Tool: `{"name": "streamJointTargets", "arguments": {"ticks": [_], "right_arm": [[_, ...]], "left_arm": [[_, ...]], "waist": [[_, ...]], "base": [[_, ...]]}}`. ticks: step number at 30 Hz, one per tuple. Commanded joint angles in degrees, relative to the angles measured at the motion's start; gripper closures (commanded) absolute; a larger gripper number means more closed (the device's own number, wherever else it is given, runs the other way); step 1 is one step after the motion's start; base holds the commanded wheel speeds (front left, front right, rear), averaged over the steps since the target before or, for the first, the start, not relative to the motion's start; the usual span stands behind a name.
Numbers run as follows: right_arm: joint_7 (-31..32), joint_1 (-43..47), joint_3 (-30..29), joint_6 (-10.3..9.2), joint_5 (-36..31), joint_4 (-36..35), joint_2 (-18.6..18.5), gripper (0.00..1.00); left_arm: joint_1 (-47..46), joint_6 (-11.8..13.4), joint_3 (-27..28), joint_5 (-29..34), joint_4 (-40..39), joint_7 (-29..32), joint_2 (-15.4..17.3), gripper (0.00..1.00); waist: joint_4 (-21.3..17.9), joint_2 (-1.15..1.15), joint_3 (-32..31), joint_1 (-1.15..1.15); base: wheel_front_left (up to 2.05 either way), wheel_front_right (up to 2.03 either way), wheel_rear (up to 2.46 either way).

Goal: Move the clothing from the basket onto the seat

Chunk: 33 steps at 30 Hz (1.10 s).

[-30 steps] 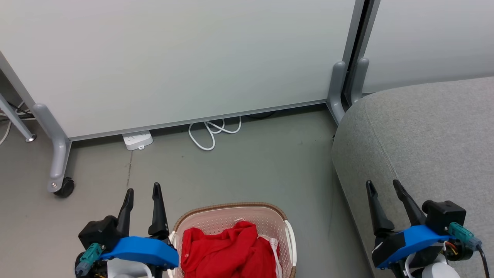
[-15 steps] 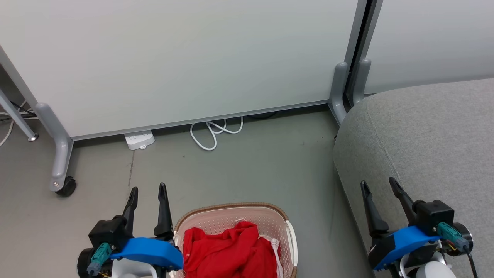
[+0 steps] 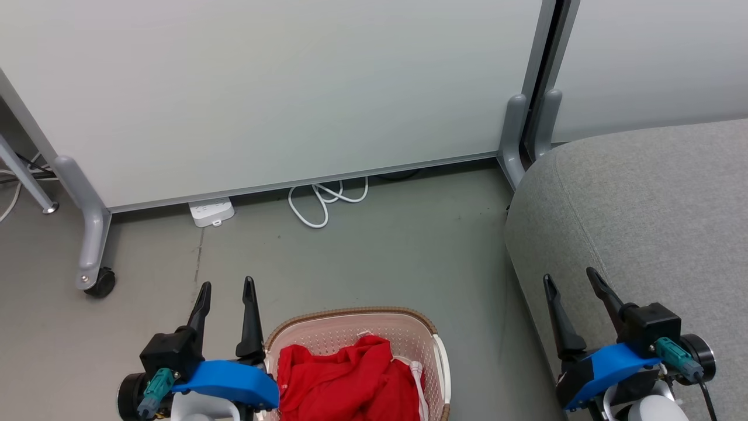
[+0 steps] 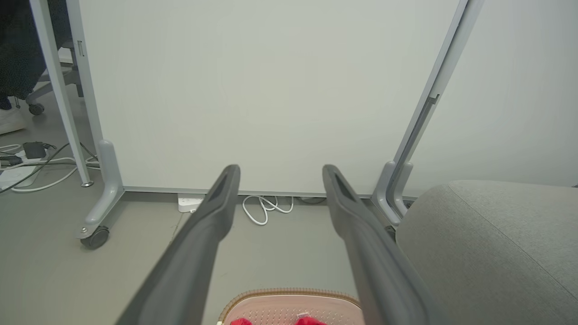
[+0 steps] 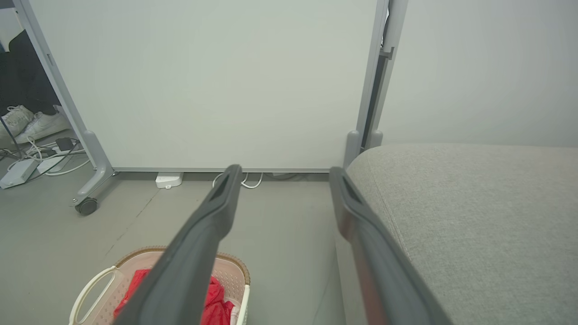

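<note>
Red clothing (image 3: 345, 380) lies heaped in the basket (image 3: 350, 312) on the floor (image 3: 380, 257), just right of the left gripper (image 3: 227, 282), the right gripper (image 3: 568, 273) farther off by the seat (image 3: 654, 199); both jaws gape empty.

Lower left, left gripper (image 3: 227, 282): two long dark tapered fingers (image 3: 252, 318) are mounted on a black block (image 3: 170, 351), backed by a blue shell (image 3: 231, 379); a teal connector (image 3: 153, 389) is fitted. Lower right, right gripper (image 3: 568, 273): same build, with a black cable (image 3: 705, 399) plugged in.
</note>
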Motion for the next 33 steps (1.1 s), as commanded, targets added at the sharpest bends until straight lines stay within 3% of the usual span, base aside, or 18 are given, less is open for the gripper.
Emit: {"name": "streamJointTargets", "arguments": {"ticks": [1, 13, 24, 33], "right_arm": [[-0.4, -0.8, 0.0, 0.03, 0.0, 0.0, -0.3, 0.0], [0.6, -4.0, 3.4, 0.03, 0.4, -1.5, -0.3, 0.0], [-0.2, -15.2, 9.4, 0.02, 1.6, -5.6, -0.3, 0.0], [-2.2, -21.4, 11.2, 0.03, 3.4, -7.0, -0.2, 0.0]], "left_arm": [[-0.7, 0.0, 0.0, -0.1, 0.1, -0.3, 0.2, 0.0], [-1.4, -0.7, -0.7, 1.9, 2.7, -0.3, 1.0, 0.0], [-10.0, -3.6, -4.1, 5.4, 12.5, 1.4, 5.1, 0.0], [-18.5, -6.1, -7.7, 7.7, 23.1, 6.6, 9.6, 0.0]], "waist": [[0.0, 0.0, 0.0, 0.0], [-3.3, 0.0, 4.1, 0.0], [-11.4, 0.0, 19.5, 0.0], [-17.2, 0.0, 31.3, 0.0]], "base": [[0.0, 0.0, 0.0], [0.0, 0.0, 0.0], [0.0, 0.0, 0.0], [0.0, 0.0, 0.0]]}}
